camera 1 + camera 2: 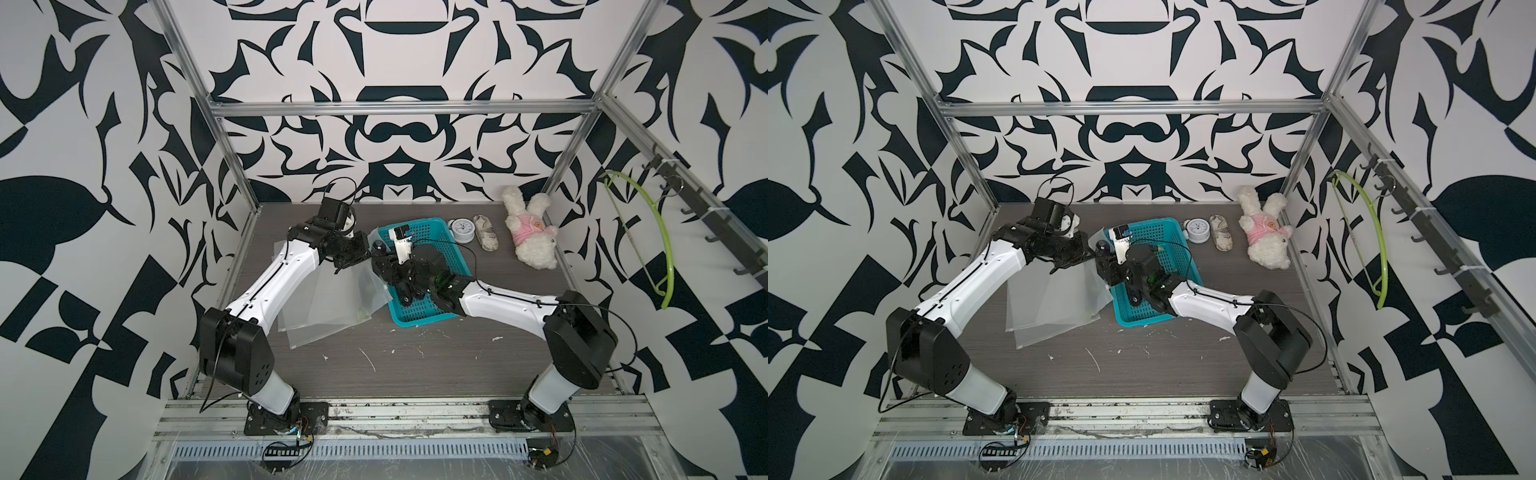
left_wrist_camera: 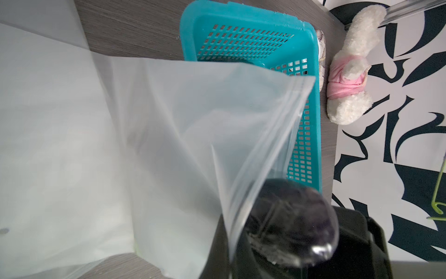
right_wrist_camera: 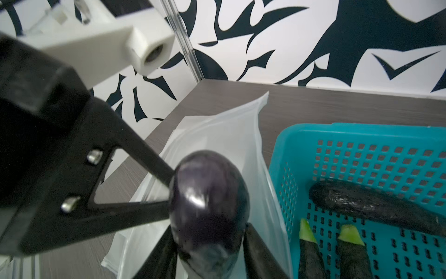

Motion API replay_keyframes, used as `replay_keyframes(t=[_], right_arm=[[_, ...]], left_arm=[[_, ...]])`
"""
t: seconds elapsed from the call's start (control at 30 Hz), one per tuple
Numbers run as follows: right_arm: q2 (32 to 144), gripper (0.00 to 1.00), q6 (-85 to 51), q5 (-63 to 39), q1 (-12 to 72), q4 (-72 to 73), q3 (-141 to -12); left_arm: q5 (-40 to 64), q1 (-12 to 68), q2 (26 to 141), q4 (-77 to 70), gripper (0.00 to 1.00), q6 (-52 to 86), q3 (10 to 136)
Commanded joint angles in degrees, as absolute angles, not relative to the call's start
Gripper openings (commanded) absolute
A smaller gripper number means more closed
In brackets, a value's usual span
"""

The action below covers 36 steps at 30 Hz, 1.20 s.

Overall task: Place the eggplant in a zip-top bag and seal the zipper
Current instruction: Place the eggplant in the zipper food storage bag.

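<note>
Grey table below: my left gripper pinched the bag rim tight, right gripper clasped the eggplant; I wanted that mouth wide.

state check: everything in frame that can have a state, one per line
left hand: shut on the zip-top bag's lip
right hand: shut on eggplant
zip-top bag: unsealed, one lip lifted
eggplant: gripped, at the bag mouth, not fully in
basket: upright, three other eggplants inside
spare bags: lying flat
</note>
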<state>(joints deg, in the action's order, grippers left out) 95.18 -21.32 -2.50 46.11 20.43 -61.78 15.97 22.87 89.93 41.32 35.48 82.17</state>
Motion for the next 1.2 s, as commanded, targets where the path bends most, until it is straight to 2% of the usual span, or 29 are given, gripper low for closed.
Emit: replay_keyframes(t=[0.0, 0.23, 0.67, 0.77, 0.87, 1.17], right_arm=[[93.7, 0.49, -19.5, -3.54, 46.41, 15.64, -66.66], [93.02, 0.55, -17.23, -3.28, 46.32, 6.49, -72.66], [92.96, 0.55, -17.37, -3.35, 42.48, -3.64, -78.19], [94.3, 0.53, -18.48, -4.05, 41.46, -4.79, -79.19], [95.99, 0.46, -19.67, -4.72, 40.98, -5.7, -80.48], [98.71, 0.38, -22.91, -8.58, 40.69, -6.21, -82.28]], left_arm=[[14.71, 22.68, 87.63, 40.61, 0.0, 34.15, 82.44], [14.92, 22.68, 87.23, 40.99, 0.0, 33.05, 81.49], [18.52, 22.66, 86.5, 41.67, 0.0, 29.12, 81.13], [19.52, 22.63, 86.4, 41.85, 0.0, 28.5, 81.21], [20.05, 22.68, 86.22, 41.84, 0.0, 28.22, 81.2], [19.56, 22.68, 86.08, 41.99, 0.0, 27.95, 80.68]])
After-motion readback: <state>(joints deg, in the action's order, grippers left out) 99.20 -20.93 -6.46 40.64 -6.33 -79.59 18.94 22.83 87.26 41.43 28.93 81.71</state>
